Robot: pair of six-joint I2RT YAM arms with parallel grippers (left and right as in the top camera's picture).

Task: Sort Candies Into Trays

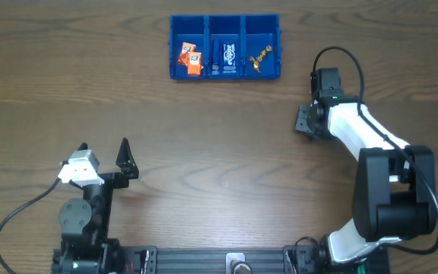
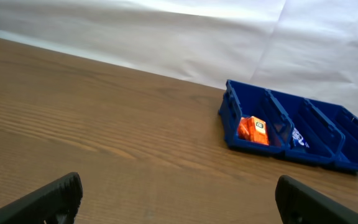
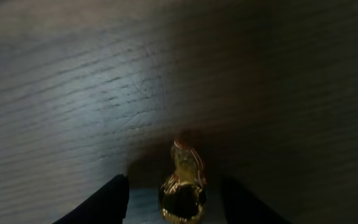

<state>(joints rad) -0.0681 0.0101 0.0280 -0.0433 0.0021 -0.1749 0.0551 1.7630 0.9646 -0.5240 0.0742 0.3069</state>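
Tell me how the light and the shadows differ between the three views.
Top view: even light, no strong shadow on the table. Left wrist view: bright, with the blue tray well lit before a white backdrop. Right wrist view: dim; a dark shadow lies around the gold candy, with a pale sheen on the wood beside it.
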